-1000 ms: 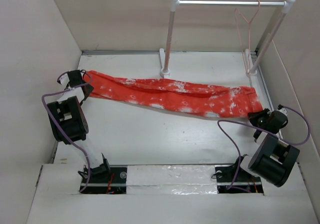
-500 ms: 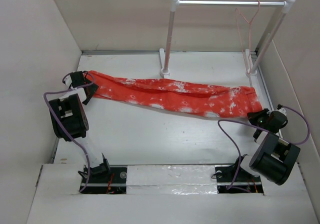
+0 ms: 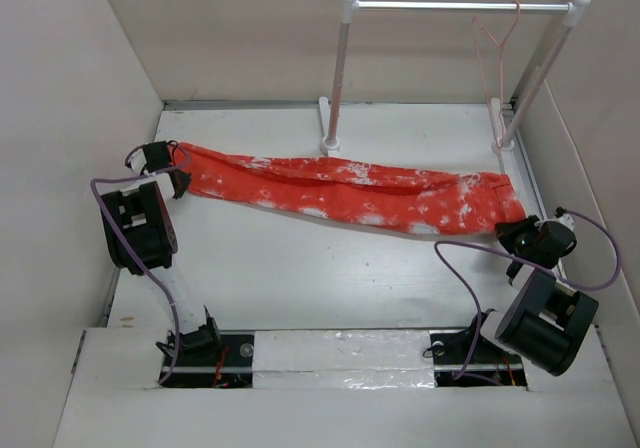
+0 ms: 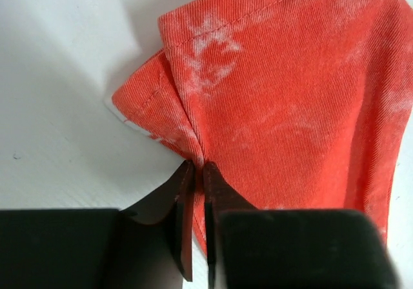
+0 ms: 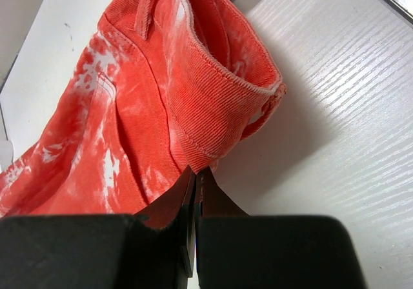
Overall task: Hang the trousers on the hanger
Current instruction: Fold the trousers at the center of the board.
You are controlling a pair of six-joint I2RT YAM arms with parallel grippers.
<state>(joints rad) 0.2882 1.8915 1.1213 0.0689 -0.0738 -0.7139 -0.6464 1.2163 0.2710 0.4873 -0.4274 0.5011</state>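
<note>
Left tool has closed onto trousers lying left-to-right; right tool grips their waist.

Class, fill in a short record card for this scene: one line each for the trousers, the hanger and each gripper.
trousers: lying stretched across the table, left to right
hanger: hooked on the white rail, near its right end, nothing on it
left gripper: shut on the trousers' hem end
right gripper: shut on the trousers' waistband end
progress: trousers not yet on the hanger
</note>
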